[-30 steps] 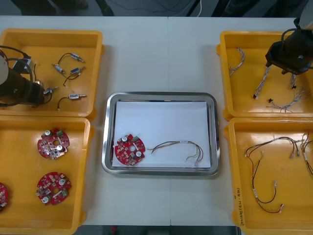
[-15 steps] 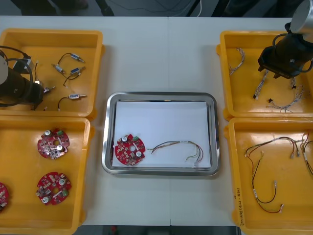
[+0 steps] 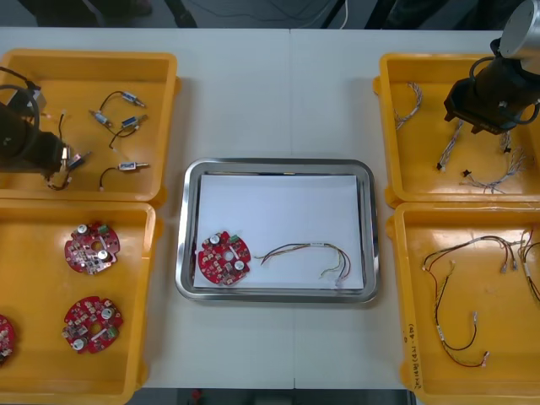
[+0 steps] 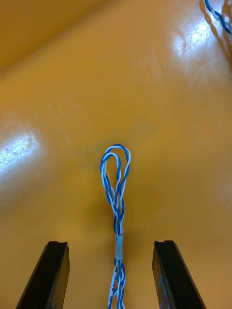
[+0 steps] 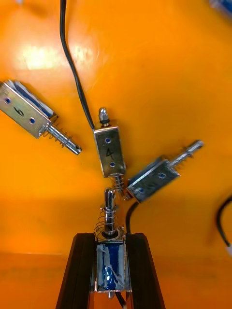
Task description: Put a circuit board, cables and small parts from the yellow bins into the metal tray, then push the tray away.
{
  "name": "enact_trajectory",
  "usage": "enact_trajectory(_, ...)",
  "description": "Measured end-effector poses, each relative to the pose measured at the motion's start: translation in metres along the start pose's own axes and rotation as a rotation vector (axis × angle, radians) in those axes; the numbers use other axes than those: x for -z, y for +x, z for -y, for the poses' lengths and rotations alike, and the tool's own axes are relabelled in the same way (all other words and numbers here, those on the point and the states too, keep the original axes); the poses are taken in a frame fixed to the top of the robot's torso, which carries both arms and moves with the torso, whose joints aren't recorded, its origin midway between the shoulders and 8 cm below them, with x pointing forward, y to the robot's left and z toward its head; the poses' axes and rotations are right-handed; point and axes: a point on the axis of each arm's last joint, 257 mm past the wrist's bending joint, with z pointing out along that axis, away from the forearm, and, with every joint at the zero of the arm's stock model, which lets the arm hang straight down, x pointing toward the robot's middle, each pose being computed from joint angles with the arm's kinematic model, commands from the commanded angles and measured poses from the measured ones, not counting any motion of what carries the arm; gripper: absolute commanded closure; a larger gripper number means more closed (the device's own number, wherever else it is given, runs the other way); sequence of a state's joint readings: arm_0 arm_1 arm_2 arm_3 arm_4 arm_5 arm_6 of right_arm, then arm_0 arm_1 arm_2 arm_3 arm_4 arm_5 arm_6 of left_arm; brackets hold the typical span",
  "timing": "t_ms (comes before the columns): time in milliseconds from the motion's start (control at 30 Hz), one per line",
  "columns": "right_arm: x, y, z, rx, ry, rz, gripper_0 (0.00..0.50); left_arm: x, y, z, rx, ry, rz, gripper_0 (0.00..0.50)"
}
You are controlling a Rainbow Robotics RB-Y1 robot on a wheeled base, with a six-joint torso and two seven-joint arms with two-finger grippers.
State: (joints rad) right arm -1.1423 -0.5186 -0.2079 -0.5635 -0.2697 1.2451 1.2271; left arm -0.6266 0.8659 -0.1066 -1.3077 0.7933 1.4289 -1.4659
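My left gripper is in the back left yellow bin, shut on a small metal part with a blue coil. Three more small metal parts lie just past its fingertips. My right gripper hangs over the back right yellow bin. Its fingers are open on either side of a twisted blue and white cable, which lies on the bin floor. The metal tray in the middle holds a red circuit board and a red and yellow cable.
The front left bin holds three red circuit boards. Black and red and yellow cables lie in the front right bin. More blue and white cables are near the right gripper. Bare table runs beyond the tray.
My left gripper has drawn back to the left with the small metal part in it. The right gripper shifted slightly left over the blue and white cable, then held still.
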Motion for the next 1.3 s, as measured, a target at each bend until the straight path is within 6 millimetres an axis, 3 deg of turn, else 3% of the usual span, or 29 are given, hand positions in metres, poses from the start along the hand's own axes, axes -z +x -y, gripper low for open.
enact_trajectory(267, -0.005, 0.002, 0.004, -0.003, 0.003, 0.002, 0.0, 0.031, -0.005, 0.006, -0.026, 0.001, -0.001, 0.5)
enact_trajectory(800, -0.019, 0.008, 0.009, -0.018, -0.011, 0.011, 0.0, 0.067, -0.003, 0.021, -0.087, -0.009, -0.044, 0.5)
enact_trajectory(1133, -0.024, 0.011, 0.007, -0.018, -0.017, 0.017, 0.0, 0.1, -0.01, 0.043, -0.176, -0.022, -0.028, 0.5)
enact_trajectory(1167, -0.024, 0.011, 0.007, -0.018, -0.017, 0.017, 0.014, 0.103, -0.011, 0.045, -0.186, -0.022, -0.024, 0.5)
enact_trajectory(1267, -0.024, 0.011, 0.007, -0.018, -0.018, 0.018, 0.205, 0.114, -0.014, 0.056, -0.22, -0.019, -0.008, 0.5)
enact_trajectory(1300, -0.025, 0.011, 0.007, -0.018, -0.018, 0.019, 0.349, 0.117, -0.015, 0.061, -0.235, -0.015, -0.004, 0.5)
